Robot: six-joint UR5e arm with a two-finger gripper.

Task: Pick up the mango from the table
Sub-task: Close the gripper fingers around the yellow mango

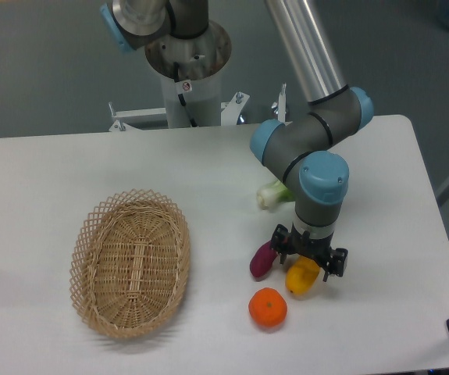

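Note:
The mango [301,279] is a yellow-orange fruit lying on the white table [208,172] at the front right. Its upper end is covered by my gripper [310,264], which stands straight down over it. The fingertips are visible on either side of the fruit, and the jaws are open, not closed on the mango. The mango looks to be resting on the table.
A purple sweet potato [261,260] lies just left of the mango, almost touching the gripper. A round orange tangerine [268,308] sits in front of both. A green-white vegetable [273,193] lies behind the arm. A wicker basket [130,262] stands at the left.

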